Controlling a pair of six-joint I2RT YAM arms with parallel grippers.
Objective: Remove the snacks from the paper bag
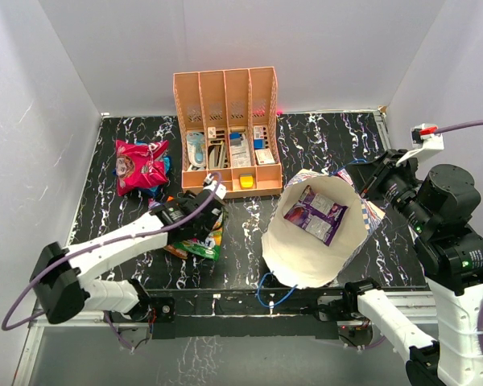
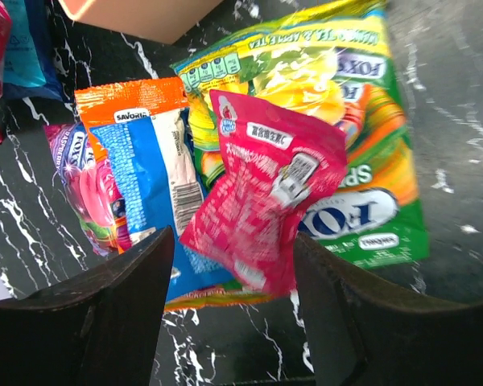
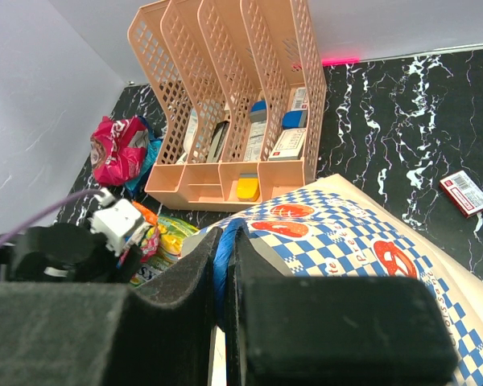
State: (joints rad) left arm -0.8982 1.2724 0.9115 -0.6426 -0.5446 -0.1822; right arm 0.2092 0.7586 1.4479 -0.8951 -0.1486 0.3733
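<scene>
The paper bag (image 1: 306,251) lies tilted at centre right, its cream mouth open toward the near edge. A purple snack packet (image 1: 315,212) lies inside. My right gripper (image 1: 357,178) is at the bag's far rim, shut on its blue cord handle (image 3: 224,256); the patterned outside (image 3: 346,233) shows in the right wrist view. My left gripper (image 1: 204,215) is open (image 2: 232,269) just above a pile of snacks (image 1: 196,245). A pink packet (image 2: 266,201) is dropping onto a green FOX'S packet (image 2: 370,153) and a blue-orange packet (image 2: 145,161), beyond the fingers and not gripped.
An orange slotted organizer (image 1: 225,129) stands at the back centre, also in the right wrist view (image 3: 233,96). More pink and blue packets (image 1: 140,166) lie at the back left. A small red box (image 3: 465,193) lies beyond the bag. A second blue cord (image 1: 270,293) trails at the near edge.
</scene>
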